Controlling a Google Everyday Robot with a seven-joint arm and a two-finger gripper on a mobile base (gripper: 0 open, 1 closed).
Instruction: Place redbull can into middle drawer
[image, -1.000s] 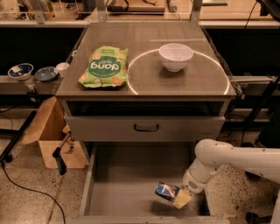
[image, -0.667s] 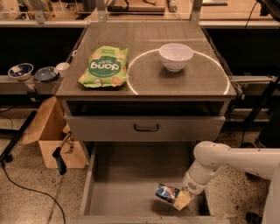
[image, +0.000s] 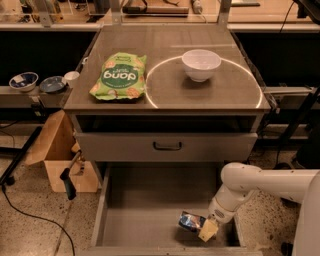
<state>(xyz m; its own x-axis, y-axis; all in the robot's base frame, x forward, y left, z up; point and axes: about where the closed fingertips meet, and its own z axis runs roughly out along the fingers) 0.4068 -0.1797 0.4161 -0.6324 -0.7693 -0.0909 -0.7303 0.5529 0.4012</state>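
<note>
The redbull can (image: 189, 221) lies on its side, low over or on the floor of the pulled-out middle drawer (image: 145, 200), near the drawer's front right corner. My gripper (image: 207, 230) is down inside the drawer, right against the can's right end, on the white arm (image: 260, 186) that reaches in from the right. I cannot tell whether the can rests on the floor or is held just above it.
Above the open drawer is a closed grey drawer front with a dark handle (image: 167, 146). On the cabinet top lie a green snack bag (image: 120, 76) and a white bowl (image: 201, 64). A cardboard box (image: 62, 160) stands on the floor at the left.
</note>
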